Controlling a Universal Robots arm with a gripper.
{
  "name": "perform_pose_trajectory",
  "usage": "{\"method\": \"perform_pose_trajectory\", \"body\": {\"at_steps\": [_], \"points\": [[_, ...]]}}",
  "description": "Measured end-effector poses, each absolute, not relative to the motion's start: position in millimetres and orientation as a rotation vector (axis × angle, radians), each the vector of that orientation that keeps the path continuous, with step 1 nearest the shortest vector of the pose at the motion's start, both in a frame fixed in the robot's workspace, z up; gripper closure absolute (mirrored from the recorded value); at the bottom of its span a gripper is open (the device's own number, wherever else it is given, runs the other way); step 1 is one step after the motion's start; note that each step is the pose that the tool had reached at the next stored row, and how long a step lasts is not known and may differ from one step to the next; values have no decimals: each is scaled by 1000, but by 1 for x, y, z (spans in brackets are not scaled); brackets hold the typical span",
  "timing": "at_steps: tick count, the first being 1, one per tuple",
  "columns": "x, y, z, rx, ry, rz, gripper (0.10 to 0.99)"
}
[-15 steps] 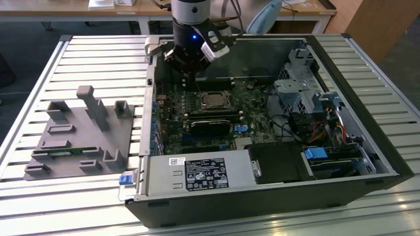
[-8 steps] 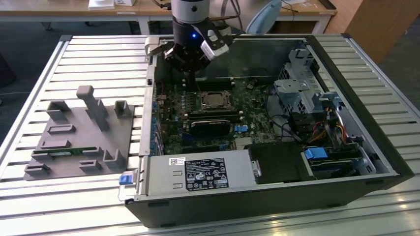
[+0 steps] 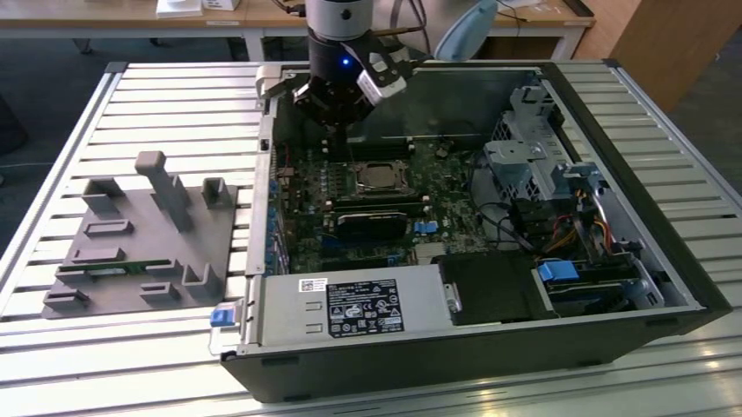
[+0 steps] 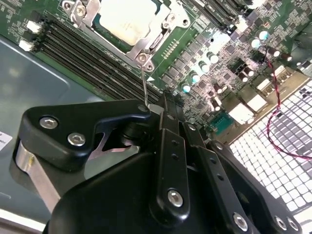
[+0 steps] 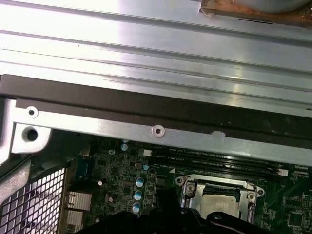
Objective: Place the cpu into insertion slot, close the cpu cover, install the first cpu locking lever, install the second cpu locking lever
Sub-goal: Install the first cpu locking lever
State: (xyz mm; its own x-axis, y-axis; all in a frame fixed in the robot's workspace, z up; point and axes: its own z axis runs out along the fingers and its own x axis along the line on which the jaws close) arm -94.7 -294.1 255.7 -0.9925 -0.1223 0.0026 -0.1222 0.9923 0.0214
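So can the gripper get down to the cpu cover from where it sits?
Probably yes. The gripper hangs just beyond the cpu cover, inside the open case, with bare board and memory slots between them and nothing standing over the cover.

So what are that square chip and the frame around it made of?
The cpu looks like dull silver-grey metal on top, with a matte sheen. The cpu cover around it seems to be thin bright steel, shiny at the edges and screw heads. The insertion slot beneath is hidden.
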Motion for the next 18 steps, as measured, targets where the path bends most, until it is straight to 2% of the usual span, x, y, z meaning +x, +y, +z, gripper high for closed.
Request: {"method": "perform_pose_trajectory", "body": {"at_steps": [18], "points": [[-62, -293, 254, 125, -3135, -33, 980]]}}
